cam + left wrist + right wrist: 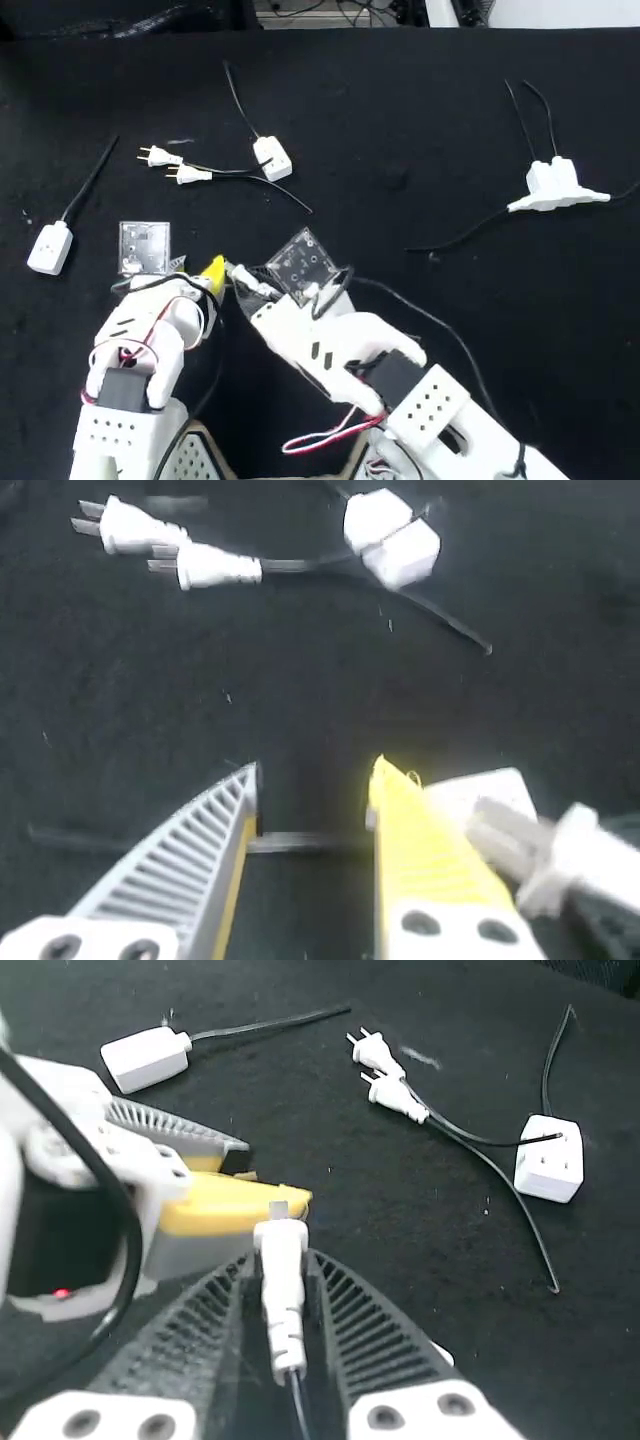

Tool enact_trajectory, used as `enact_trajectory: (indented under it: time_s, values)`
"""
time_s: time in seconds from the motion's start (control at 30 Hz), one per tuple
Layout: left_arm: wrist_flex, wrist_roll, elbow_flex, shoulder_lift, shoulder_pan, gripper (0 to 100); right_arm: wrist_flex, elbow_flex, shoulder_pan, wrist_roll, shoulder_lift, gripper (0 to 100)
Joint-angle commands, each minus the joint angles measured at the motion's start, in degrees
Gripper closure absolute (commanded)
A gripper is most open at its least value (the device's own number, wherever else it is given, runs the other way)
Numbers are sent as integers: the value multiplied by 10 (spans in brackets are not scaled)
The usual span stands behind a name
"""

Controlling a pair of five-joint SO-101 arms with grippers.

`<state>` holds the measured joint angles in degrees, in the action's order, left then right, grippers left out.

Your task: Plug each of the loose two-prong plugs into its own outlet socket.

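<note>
1. Right gripper [280, 1260] was clamped on a white plug [283, 1305].
2. Left gripper [315, 772] had its jaws apart, with its yellow finger [420, 850] just beside that plug.
3. Second plug [155, 156] and third plug [190, 174] lay side by side on the mat [400, 120], near an outlet [272, 158].

1. My right jaws are clamped on a white plug [281, 1270], with its cord trailing back between them.
2. The left jaws sit just beside it: the yellow finger [225, 1210] has its tip at the plug's front end, and the grey finger [165, 1128] is beyond.
3. Farther out on the black counter [420, 1260], one loose plug [372, 1052] and a second loose plug [397, 1095] lie side by side. One cord reaches a square socket [548, 1160].
4. A flat socket [145, 1058] lies well apart from them.
</note>
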<state>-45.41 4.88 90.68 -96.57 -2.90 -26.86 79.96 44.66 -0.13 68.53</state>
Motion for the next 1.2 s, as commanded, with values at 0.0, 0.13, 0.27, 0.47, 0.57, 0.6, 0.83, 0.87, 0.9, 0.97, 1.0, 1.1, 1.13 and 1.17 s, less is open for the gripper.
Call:
enact_trajectory:
  time_s: [0.0, 0.13, 0.27, 0.47, 0.57, 0.6, 0.83, 0.87, 0.9, 0.97, 1.0, 1.1, 1.13, 1.17]
  values:
    - [4, -5, -7, -4, -12, 812, 7, -30, -13, -4, 17, 988]
    - [4, -5, -7, -4, -11, 812, 8, -29, -13, -4, 17, 988]
    - [4, -5, -7, -4, -9, 812, 4, -29, -14, -1, 16, 988]
    - [4, -5, -12, -4, 22, 812, -79, -67, -69, 0, 11, 988]
    - [4, -5, -13, -4, 48, 812, -152, -115, -103, 1, 10, 988]
    - [4, -5, -12, -4, 50, 812, -169, -128, -107, 6, 8, 988]
    - [4, -5, -7, -3, 48, 812, -225, -213, -111, 58, -119, 988]
    - [4, -5, -7, -3, 48, 812, -235, -233, -111, 59, -147, 988]
    - [4, -5, -7, -2, 48, 812, -246, -257, -111, 60, -178, 988]
    - [4, -5, -7, 0, 48, 810, -273, -306, -111, 56, -238, 988]
    - [4, -5, -7, 1, 48, 809, -287, -332, -111, 56, -267, 988]
    - [4, -25, 0, 2, 45, 809, -335, -408, -112, 56, -351, 988]
    - [3, -33, 1, 2, 39, 809, -352, -433, -119, 56, -376, 988]
    - [1, -39, 1, 2, 32, 810, -366, -458, -127, 55, -399, 988]
